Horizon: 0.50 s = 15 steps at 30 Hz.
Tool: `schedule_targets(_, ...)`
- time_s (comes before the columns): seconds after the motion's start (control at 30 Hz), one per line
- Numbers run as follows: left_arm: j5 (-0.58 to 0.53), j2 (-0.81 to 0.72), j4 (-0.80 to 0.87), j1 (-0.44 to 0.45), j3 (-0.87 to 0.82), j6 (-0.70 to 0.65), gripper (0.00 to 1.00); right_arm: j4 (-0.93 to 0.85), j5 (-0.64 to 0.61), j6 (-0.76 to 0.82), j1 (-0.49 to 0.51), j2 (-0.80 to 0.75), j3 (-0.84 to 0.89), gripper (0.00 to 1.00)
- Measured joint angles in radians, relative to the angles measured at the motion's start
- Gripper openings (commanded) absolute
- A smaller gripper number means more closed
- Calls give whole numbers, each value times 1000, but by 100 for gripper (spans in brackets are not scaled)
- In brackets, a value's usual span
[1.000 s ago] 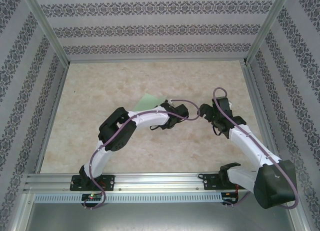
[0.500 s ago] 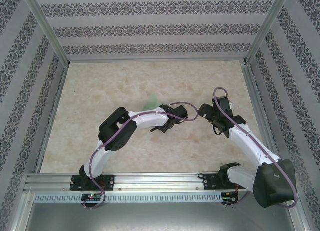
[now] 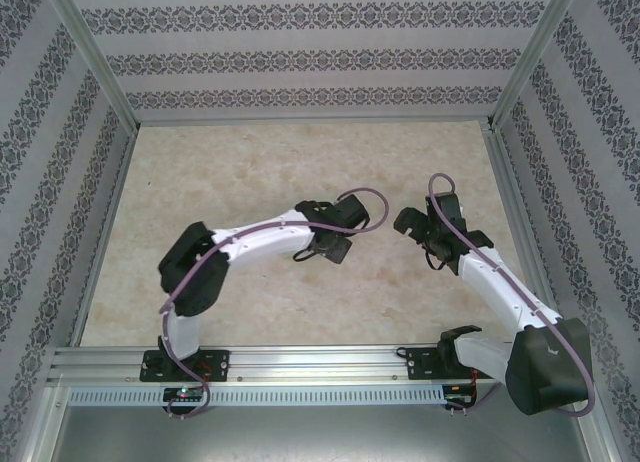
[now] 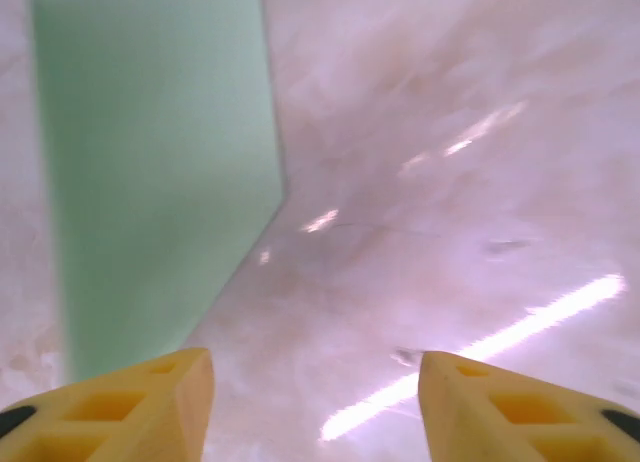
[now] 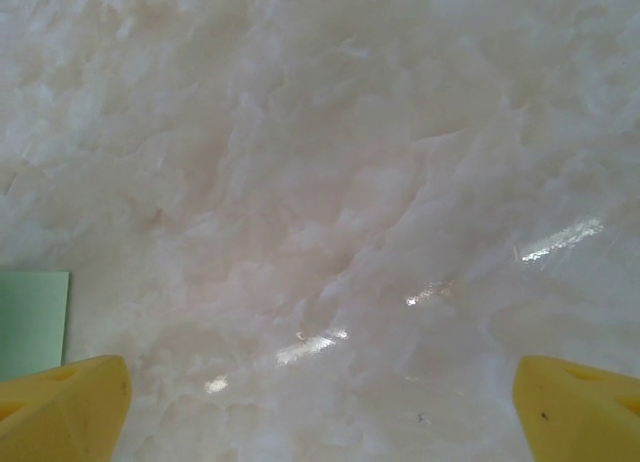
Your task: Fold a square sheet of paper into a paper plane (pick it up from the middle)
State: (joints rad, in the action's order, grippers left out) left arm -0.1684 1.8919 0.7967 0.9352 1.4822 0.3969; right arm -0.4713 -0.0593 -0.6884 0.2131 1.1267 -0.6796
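Observation:
The pale green sheet of paper [image 4: 150, 172], folded into a slim paper plane shape, lies flat on the marble table [image 3: 220, 172]. In the left wrist view its long edge runs straight and then slants towards my left fingertip [image 4: 130, 407]. My left gripper [image 4: 315, 407] hovers over the table beside the paper, open, with bare table between its yellow fingers. From above, the left gripper [image 3: 328, 250] sits mid-table and its arm covers the paper. My right gripper [image 5: 320, 412] is wide open over bare marble, with a green paper corner [image 5: 30, 322] at the left edge. From above, the right gripper [image 3: 406, 222] faces the left one.
Patterned walls [image 3: 300, 57] and aluminium frame posts [image 3: 95, 72] enclose the table on three sides. A metal rail [image 3: 300, 357] carrying both arm bases runs along the near edge. Open marble stretches behind and to the left of the grippers.
My left gripper has gone from shut to open and has let go of the paper. The left arm's elbow swung left, and the arm now covers the paper from above. The right arm stayed still.

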Motion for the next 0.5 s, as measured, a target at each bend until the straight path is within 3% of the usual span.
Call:
schedule_targets(0.13, 144, -173, -125, -56, -117, 32, 69, 0, 51, 4, 0, 30, -26, 90)
schedule_targets(0.27, 204, -305, -219, -156, -249, 77, 73, 11, 92, 3, 31, 66, -60, 82)
schedule_targets(0.5, 208, -426, -307, -377, -465, 196, 89, 45, 120, 8, 288, 254, -220, 59)
